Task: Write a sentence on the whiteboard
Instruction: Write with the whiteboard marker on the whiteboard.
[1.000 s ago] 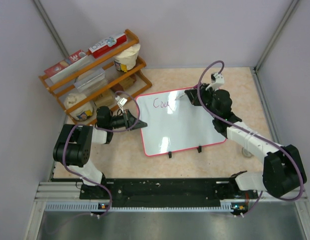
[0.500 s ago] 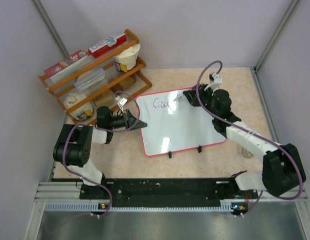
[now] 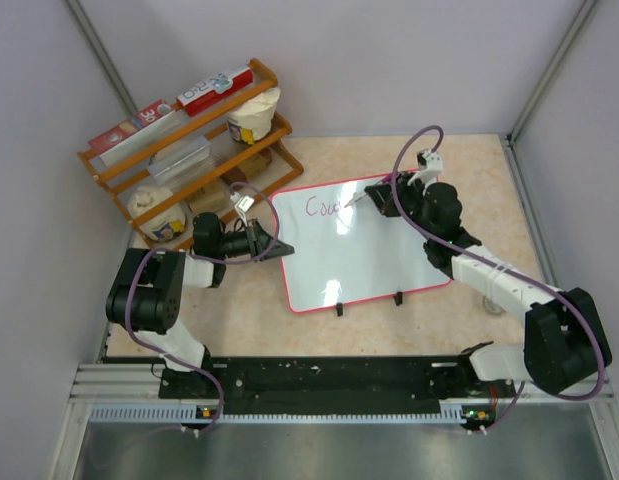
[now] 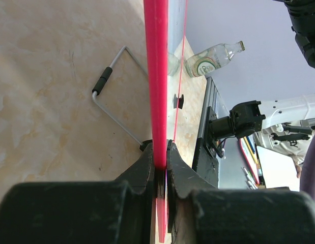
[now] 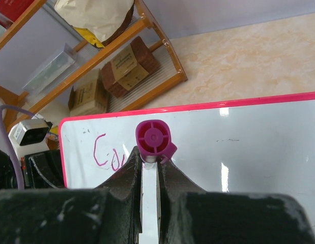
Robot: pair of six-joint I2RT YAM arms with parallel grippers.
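The whiteboard [image 3: 374,260], white with a pink-red rim, lies tilted at mid table. Purplish-pink cursive letters reading "Cou" [image 3: 325,207], the start of the sentence, sit near its far left corner. My left gripper [image 3: 280,248] is shut on the board's left rim [image 4: 156,76], one finger on each face. My right gripper [image 3: 375,197] hovers over the board's far edge, shut on a white marker with a purple end [image 5: 153,139]. The marker's tip points at the letters [image 5: 105,152] and is hidden behind the barrel in the right wrist view.
A wooden rack [image 3: 189,140] with boxes and paper cups stands at the back left, close to my left arm. Two black clips [image 3: 340,309] stick out from the board's near edge. A wire stand [image 4: 116,109] and a glass bottle [image 4: 213,58] show behind the board.
My right gripper has edged slightly towards the near side with the marker, and the last letter has gained a stroke. The left gripper and the board have stayed put.
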